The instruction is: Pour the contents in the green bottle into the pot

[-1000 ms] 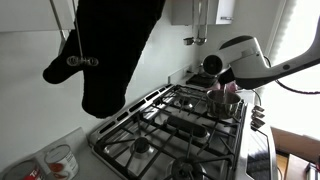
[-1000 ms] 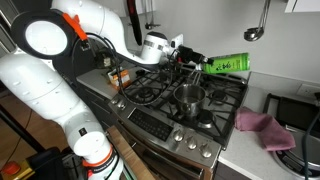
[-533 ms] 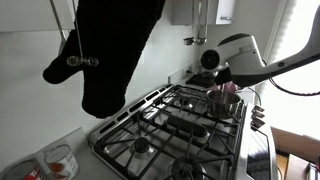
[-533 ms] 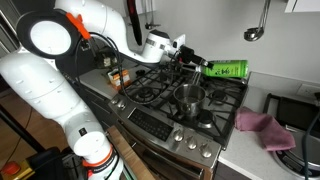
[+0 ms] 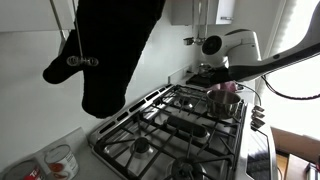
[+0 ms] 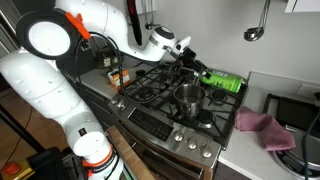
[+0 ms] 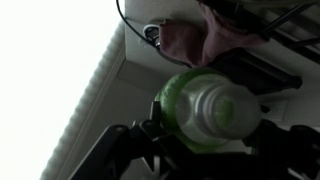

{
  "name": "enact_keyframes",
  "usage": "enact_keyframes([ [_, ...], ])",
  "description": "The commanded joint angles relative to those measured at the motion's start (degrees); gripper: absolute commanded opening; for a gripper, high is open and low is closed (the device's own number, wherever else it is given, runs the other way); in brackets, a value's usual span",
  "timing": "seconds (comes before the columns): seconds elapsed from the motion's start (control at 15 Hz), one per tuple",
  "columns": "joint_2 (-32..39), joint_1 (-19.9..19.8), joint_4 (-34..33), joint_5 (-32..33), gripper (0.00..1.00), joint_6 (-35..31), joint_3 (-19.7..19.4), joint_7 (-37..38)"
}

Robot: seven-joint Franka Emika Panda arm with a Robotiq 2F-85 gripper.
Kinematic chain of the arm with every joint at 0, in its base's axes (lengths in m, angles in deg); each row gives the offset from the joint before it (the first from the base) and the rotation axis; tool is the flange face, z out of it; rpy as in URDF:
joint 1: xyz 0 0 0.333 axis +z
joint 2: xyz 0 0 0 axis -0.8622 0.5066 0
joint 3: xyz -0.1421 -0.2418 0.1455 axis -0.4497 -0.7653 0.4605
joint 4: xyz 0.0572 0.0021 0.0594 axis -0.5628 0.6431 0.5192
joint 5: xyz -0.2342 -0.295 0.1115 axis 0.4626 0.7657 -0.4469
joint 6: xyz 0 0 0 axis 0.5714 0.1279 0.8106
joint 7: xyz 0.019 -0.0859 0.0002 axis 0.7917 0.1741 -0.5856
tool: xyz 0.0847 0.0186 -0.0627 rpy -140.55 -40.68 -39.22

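Note:
My gripper (image 6: pixel 191 62) is shut on the green bottle (image 6: pixel 223 81) and holds it in the air over the stove, tilted with its far end pointing down and away from the arm. The bottle's low end is past the pot (image 6: pixel 188 96), which stands on a burner just below. In an exterior view the silver pot (image 5: pixel 224 101) sits under the wrist (image 5: pixel 214 46); the bottle is hidden there. In the wrist view the bottle (image 7: pixel 205 110) fills the space between the two dark fingers (image 7: pixel 140 145), seen end on.
The gas stove (image 6: pixel 165 105) has black grates (image 5: pixel 165 125). A pink cloth (image 6: pixel 262 128) lies on the counter beside it, also in the wrist view (image 7: pixel 185 40). A black oven mitt (image 5: pixel 110 50) hangs close to the camera. Two cans (image 6: pixel 118 76) stand beside the stove.
The bottle has swung from nearly level to tilted, its far end dropping toward the stove. The gripper has come down a little.

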Motion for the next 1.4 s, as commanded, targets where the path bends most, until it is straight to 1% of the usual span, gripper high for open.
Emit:
enact_keyframes([
  [0.0, -0.96, -1.02, 0.32, -8.82, 0.45, -5.13, -1.71, -0.64],
  [0.07, -1.35, -1.42, 0.70, -11.32, 0.45, -7.12, -2.27, -0.76],
  [0.13, -1.37, -1.71, 0.84, -12.18, 0.45, -7.46, -2.32, -0.95],
  [0.2, -0.19, -1.54, -0.08, -9.06, 0.70, -5.20, -1.14, -0.18],
  [0.33, -0.28, -1.99, -0.08, -10.51, 0.70, -6.16, -1.47, -0.23],
  [0.6, -0.35, -2.08, -0.08, -10.84, 0.70, -6.25, -1.48, -0.23],
  [0.67, -0.35, -2.08, -0.08, -10.84, 0.45, -6.26, -1.48, -0.23],
  [0.8, -0.48, -2.68, -0.32, -12.33, 0.45, -7.60, -2.39, -0.85],
  [1.0, -2.38, -4.28, 0.64, -17.08, 0.45, -9.42, -4.56, -3.29],
  [1.33, -3.60, -8.06, 1.35, -31.74, 0.45, -17.40, -9.51, -14.16],
])
